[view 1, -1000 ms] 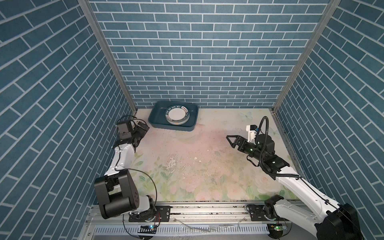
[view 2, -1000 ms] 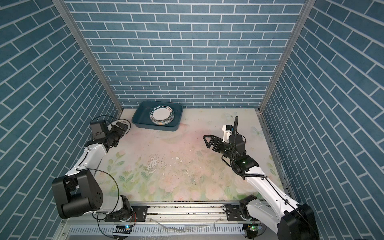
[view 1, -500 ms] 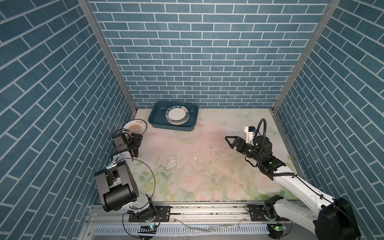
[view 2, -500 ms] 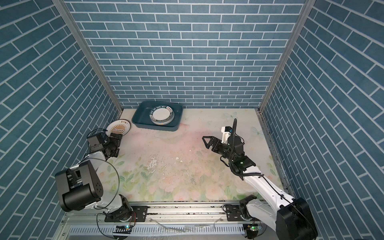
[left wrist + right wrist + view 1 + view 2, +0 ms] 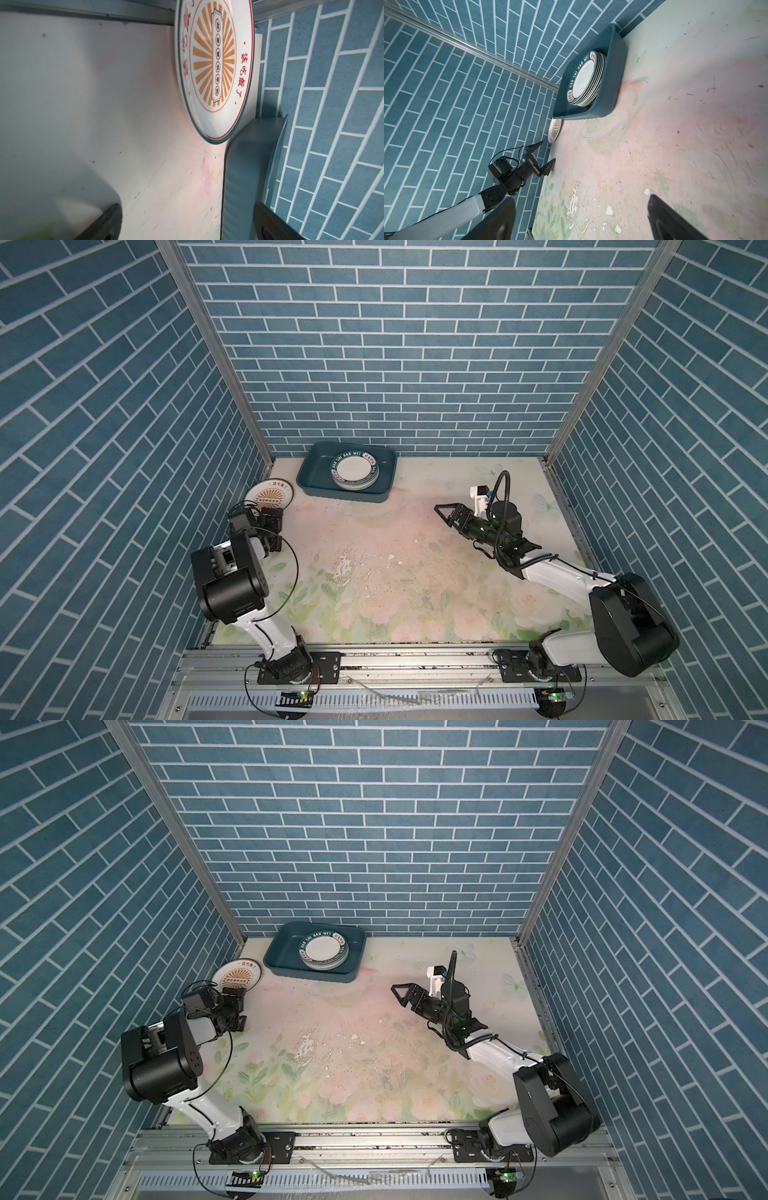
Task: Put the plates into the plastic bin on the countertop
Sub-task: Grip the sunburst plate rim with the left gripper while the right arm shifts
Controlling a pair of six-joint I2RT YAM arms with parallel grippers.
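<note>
Over the pale rose-printed table (image 5: pixel 395 572), the left gripper (image 5: pixel 546 153) and right gripper (image 5: pixel 444 515) both hover with jaws spread wide, grasping nothing. Just beyond the left one, a round white plate with an orange sunburst centre (image 5: pixel 269 498) lies at the table's left edge, perhaps tilted against the wall (image 5: pixel 124 448). Farthest back, the shallow teal-blue plastic bin (image 5: pixel 345 494) holds a stack of green-rimmed white plates (image 5: pixel 354 472).

A stack of white plates (image 5: pixel 583 81), the top one banded in dark-green lettering, sits inside the teal plastic bin (image 5: pixel 611 87) on the floral desk (image 5: pixel 685 145), with a sunburst plate (image 5: pixel 554 131) just beside the bin's corner, near the left gripper (image 5: pixel 548 150) and its spread jaws.
</note>
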